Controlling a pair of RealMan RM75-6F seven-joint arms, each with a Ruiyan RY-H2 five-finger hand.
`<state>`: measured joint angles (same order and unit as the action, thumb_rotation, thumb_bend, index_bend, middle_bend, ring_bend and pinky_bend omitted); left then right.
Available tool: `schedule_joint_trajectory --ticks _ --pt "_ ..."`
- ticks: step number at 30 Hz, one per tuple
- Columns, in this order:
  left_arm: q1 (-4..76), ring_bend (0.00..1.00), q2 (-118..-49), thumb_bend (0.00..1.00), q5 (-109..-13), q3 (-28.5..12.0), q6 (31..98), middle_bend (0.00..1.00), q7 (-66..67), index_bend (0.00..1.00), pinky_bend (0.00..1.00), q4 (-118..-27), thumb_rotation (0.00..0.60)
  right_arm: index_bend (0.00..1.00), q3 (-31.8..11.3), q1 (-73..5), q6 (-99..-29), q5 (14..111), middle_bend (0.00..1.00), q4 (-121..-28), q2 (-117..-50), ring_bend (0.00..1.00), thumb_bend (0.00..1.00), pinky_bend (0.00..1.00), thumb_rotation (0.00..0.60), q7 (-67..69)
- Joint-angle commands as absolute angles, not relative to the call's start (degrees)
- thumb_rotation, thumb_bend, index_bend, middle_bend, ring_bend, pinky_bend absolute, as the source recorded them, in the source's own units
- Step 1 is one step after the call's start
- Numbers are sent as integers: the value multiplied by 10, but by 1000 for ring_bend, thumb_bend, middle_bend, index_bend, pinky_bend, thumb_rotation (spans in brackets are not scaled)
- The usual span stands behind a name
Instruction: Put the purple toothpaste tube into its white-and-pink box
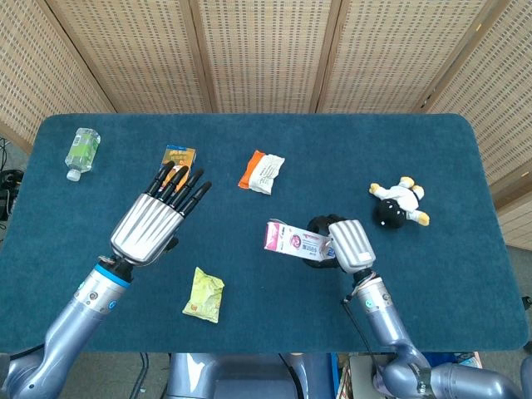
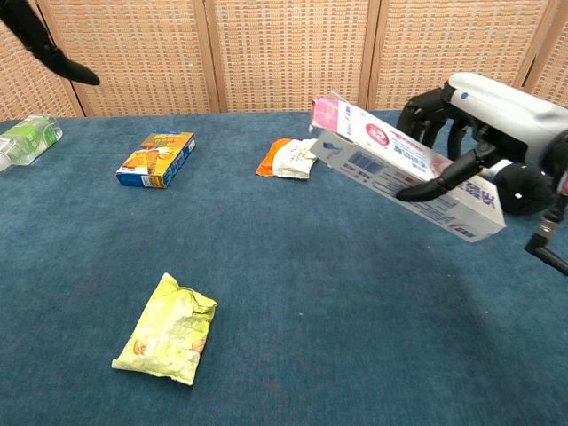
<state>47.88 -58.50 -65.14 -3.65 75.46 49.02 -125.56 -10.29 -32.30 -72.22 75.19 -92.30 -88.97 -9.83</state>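
Observation:
My right hand (image 1: pixel 347 243) grips the white-and-pink toothpaste box (image 1: pixel 295 239) above the table's front middle. In the chest view the box (image 2: pixel 399 166) slants down to the right, its flap end up at the left, with the right hand (image 2: pixel 484 124) wrapped round its lower half. No purple tube shows in either view; the inside of the box is hidden. My left hand (image 1: pixel 156 223) hovers apart at the left, fingers spread, holding nothing. Only its dark fingertips (image 2: pixel 53 58) show in the chest view.
On the blue table (image 1: pixel 465 274) lie a green bottle (image 1: pixel 81 152), an orange-and-blue carton (image 1: pixel 175 162), an orange-and-white packet (image 1: pixel 262 171), a yellow-green packet (image 1: pixel 204 293) and a black-and-white plush toy (image 1: pixel 397 204). Wicker screens stand behind.

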Motion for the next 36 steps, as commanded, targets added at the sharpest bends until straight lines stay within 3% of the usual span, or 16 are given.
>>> schedule_joint_trajectory --ticks 1,9,36 --pt "442 0 -580 126 -693 -11 767 0 448 0 0 -1233 600 603 -72 -300 -749 783 529 -902 -868 448 1 565 600 -141" --pt "388 0 -584 127 -767 20 784 0 386 0 0 -1181 600 603 -57 -270 -763 782 529 -877 -855 448 1 566 600 -139" --pt "311 0 -603 128 -818 14 768 0 282 0 0 -1094 600 602 -37 -218 -700 712 495 -776 -845 448 1 565 600 -159"
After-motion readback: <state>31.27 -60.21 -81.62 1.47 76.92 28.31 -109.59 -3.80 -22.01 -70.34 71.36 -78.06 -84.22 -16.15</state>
